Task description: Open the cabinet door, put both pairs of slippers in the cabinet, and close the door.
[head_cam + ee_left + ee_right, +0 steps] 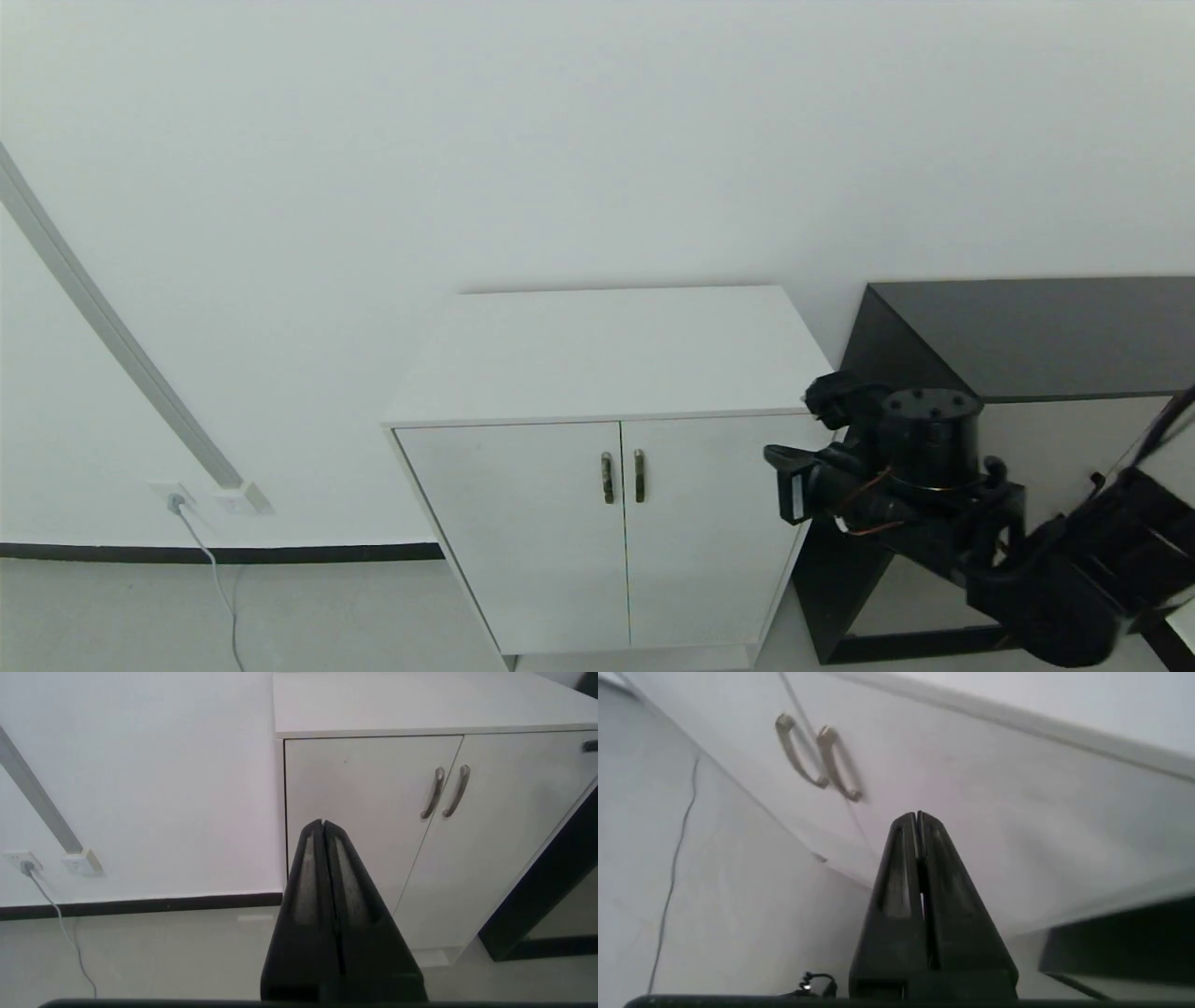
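Cabinet (607,355): a white two-door unit standing on the floor (327,616) against the white wall, at the middle of the head view, with both doors shut.

From the left of the head view: a grey cable conduit (103,317) runs slantwise down the wall to a small box (245,499). Just beside the box is a wall socket (173,495), from which a thin cable (217,579) hangs to the floor. A black baseboard stripe (280,553) runs along the foot of the wall up to the cabinet's left side.

Left door (523,532) and right door (709,523) meet at a central seam. The left handle (608,478) and right handle (639,476), both upright metal bars, sit just beside each other on either side of that seam.

To the right, touching or just beside the cabinet, stands a black piece of furniture (1027,336). The right arm (924,467) is raised in front of the cabinet's right edge and this black piece.

Left gripper (322,829): fingers pressed together, holding nothing, pointed at the left door, apart from it.

Right gripper (918,819): fingers pressed together, holding nothing, pointed at the cabinet front, apart from the handles.
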